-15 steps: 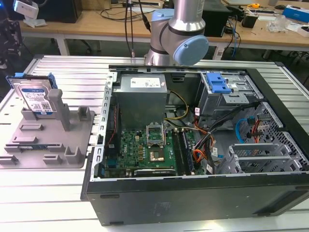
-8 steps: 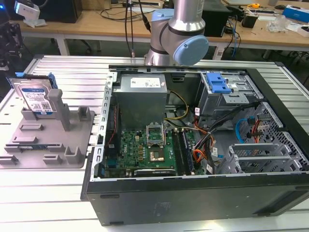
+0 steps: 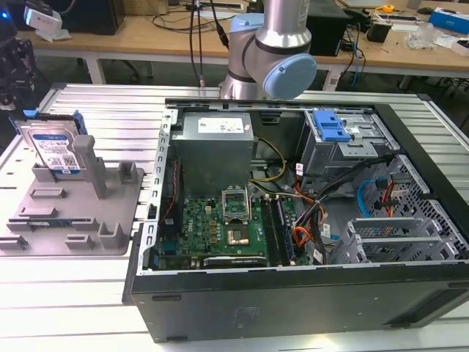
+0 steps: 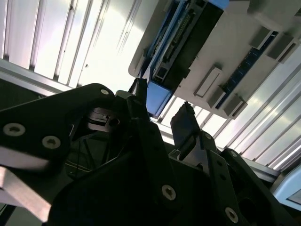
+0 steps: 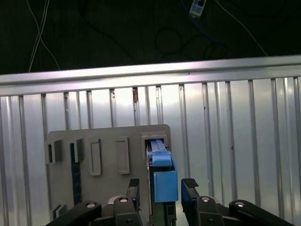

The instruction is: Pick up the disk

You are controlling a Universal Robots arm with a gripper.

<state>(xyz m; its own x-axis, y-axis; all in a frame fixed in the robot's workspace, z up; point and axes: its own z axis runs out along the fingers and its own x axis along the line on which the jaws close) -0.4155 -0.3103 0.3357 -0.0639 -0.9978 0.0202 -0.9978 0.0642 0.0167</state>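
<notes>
Against a grey post (image 3: 86,160), the disk (image 3: 53,147) apparently stands upright.

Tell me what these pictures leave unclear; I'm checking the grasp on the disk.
1. Contact: first wrist view, fingers flank the disk; depth hides whether they touch it.
2. Disk's bottom edge: exterior view, behind the fixture.
3. Disk's label: first wrist view sees it edge-on.

Ribbed metal table (image 3: 110,103), cluttered wooden workbenches (image 3: 157,33) just behind.
</notes>
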